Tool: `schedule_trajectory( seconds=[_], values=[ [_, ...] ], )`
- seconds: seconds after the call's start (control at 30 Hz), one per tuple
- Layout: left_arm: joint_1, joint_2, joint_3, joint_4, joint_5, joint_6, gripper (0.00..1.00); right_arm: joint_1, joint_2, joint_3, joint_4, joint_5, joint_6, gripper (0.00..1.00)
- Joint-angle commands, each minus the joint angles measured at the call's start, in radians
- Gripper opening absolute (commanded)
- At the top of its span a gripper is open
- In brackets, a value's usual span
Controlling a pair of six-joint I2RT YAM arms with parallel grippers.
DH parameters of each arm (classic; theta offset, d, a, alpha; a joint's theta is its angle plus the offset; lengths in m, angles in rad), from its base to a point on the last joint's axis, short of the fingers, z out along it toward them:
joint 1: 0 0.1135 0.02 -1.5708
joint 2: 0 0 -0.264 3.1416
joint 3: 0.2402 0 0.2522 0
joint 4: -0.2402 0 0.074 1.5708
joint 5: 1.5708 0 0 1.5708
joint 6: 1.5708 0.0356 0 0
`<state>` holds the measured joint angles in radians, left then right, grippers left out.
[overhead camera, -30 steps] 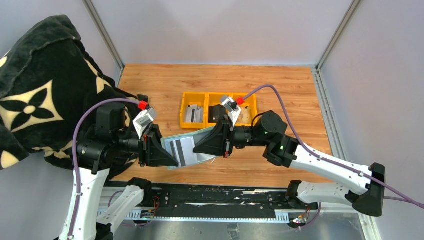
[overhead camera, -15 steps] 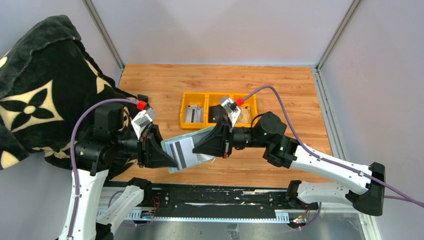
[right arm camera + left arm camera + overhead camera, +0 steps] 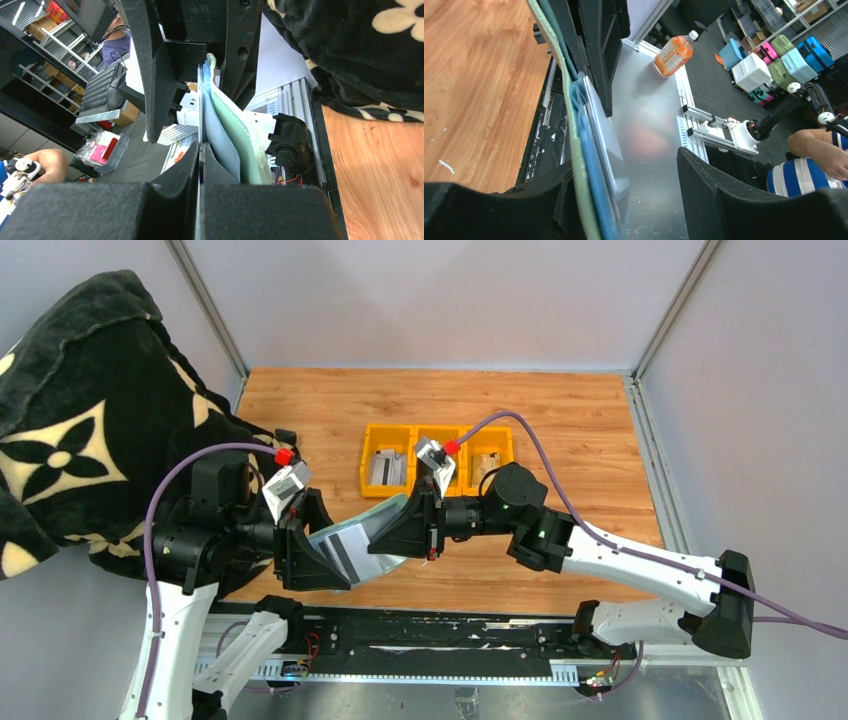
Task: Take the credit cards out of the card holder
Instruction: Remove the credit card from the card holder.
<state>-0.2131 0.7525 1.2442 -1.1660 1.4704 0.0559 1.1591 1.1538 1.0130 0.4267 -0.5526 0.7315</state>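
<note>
The right gripper (image 3: 200, 150) has its jaws pressed together on a thin layer at one end of the card holder (image 3: 383, 516), and this grip seems to be what keeps the holder up above the table (image 3: 560, 420). From its wrist view I cannot tell whether that pinched layer is a flap of the holder or also the edge of a card. The left gripper (image 3: 322, 552) stands at the other end with its jaws apart. The holder's edge lies along one finger and there is a plain gap to the other, so it grips nothing. Between the two grippers the holder hangs spread open, and a pale card (image 3: 345, 552) with a dark stripe shows in the half nearest the left gripper, lying against the inner face. Further back, the yellow tray (image 3: 366, 470) has a grey flat piece (image 3: 386, 468) in its left compartment and a tan one (image 3: 488, 468) in its right. These look like cards already taken out. I judge the job well along but unfinished, since the striped card has yet to leave the holder.
</note>
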Motion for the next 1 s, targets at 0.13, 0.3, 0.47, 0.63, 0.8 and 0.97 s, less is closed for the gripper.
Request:
schedule_trajectory(
  seconds=[0.13,0.3,0.47,0.63,0.8,0.97],
  values=[
    [-0.005,-0.022,-0.030,0.000,0.082,0.026,0.56,0.025,0.050,0.066,0.083,-0.012,-0.008,0.00],
    [-0.005,-0.046,-0.038,0.002,0.099,0.032,0.27,0.025,0.035,0.065,0.057,0.017,-0.031,0.00],
    [-0.005,-0.052,-0.026,0.001,0.099,0.028,0.24,0.025,-0.005,0.045,0.004,0.078,-0.077,0.00],
    [-0.005,-0.051,-0.017,0.001,0.097,0.025,0.26,0.025,-0.046,0.014,-0.015,0.129,-0.096,0.00],
    [-0.005,-0.037,-0.011,0.000,0.059,0.020,0.23,0.047,-0.024,0.047,-0.049,0.121,-0.112,0.17],
    [-0.005,-0.025,-0.009,0.000,0.044,0.009,0.17,0.083,0.022,0.109,-0.108,0.117,-0.156,0.34]
  ],
)
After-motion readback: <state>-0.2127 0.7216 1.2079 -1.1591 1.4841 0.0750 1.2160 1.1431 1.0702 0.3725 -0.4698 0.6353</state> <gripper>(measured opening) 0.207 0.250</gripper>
